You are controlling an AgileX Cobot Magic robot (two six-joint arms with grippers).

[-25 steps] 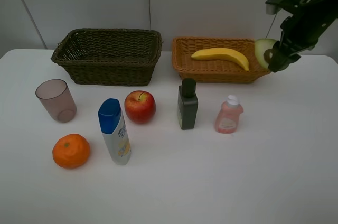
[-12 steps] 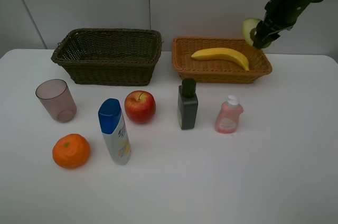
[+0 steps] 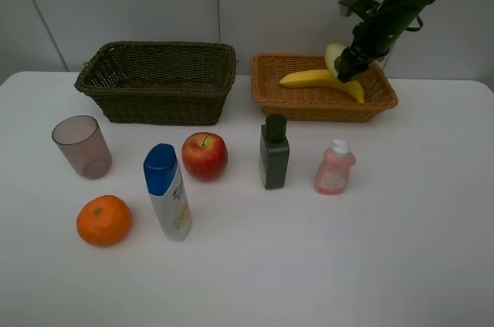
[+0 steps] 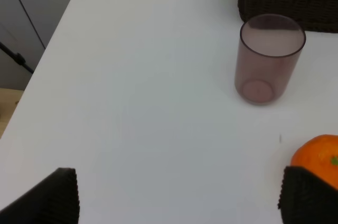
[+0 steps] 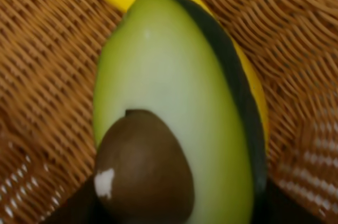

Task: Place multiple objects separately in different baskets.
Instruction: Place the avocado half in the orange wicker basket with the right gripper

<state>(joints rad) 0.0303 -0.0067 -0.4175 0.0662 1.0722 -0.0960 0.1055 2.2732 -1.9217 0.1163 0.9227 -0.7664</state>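
The avocado half (image 3: 335, 58), grasped at its pit end by the clenched fingers of the right gripper (image 3: 344, 69), hangs in the upper right of the frame, long axis nearly upright, close over the banana (image 3: 312, 78) inside the orange basket (image 3: 324, 107).

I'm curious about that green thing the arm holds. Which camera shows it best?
The right wrist view: the avocado half fills the picture, showing pale flesh, brown pit and dark skin. The exterior high view shows it small, held by the right gripper over the orange-tan basket. The left wrist view misses it.
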